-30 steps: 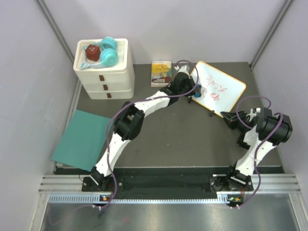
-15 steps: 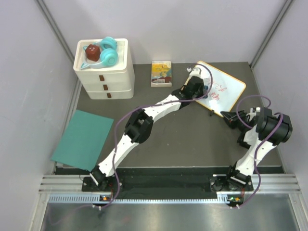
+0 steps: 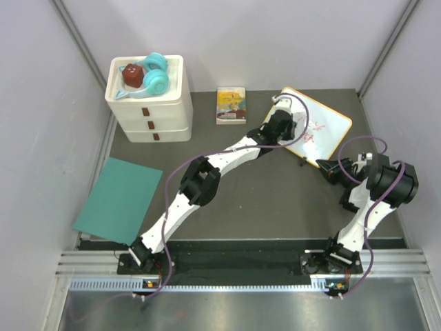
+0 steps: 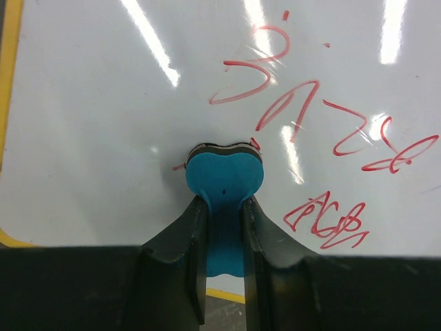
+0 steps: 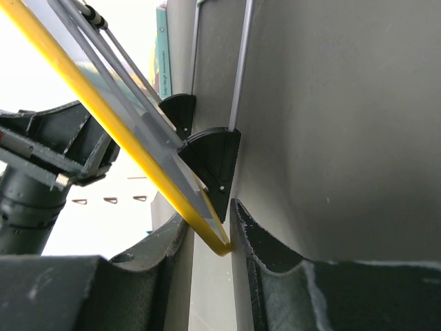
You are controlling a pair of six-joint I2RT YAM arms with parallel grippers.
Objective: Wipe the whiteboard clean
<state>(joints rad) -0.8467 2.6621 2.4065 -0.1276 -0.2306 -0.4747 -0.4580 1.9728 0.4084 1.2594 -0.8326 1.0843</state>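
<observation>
My left hand (image 4: 224,210), clamped on a blue heart-shaped eraser (image 4: 224,176), presses it to the flat white, yellow-framed whiteboard (image 4: 96,103), whose corner my right hand (image 5: 210,231) grips; best held flat and swept rightward over the red scribbles (image 4: 331,131).

Dark grey table (image 3: 262,193), white three-drawer unit (image 3: 150,103) far left, picture book (image 3: 231,105) beside it, teal sheet (image 3: 117,200) near left, whiteboard (image 3: 327,124) far right
</observation>
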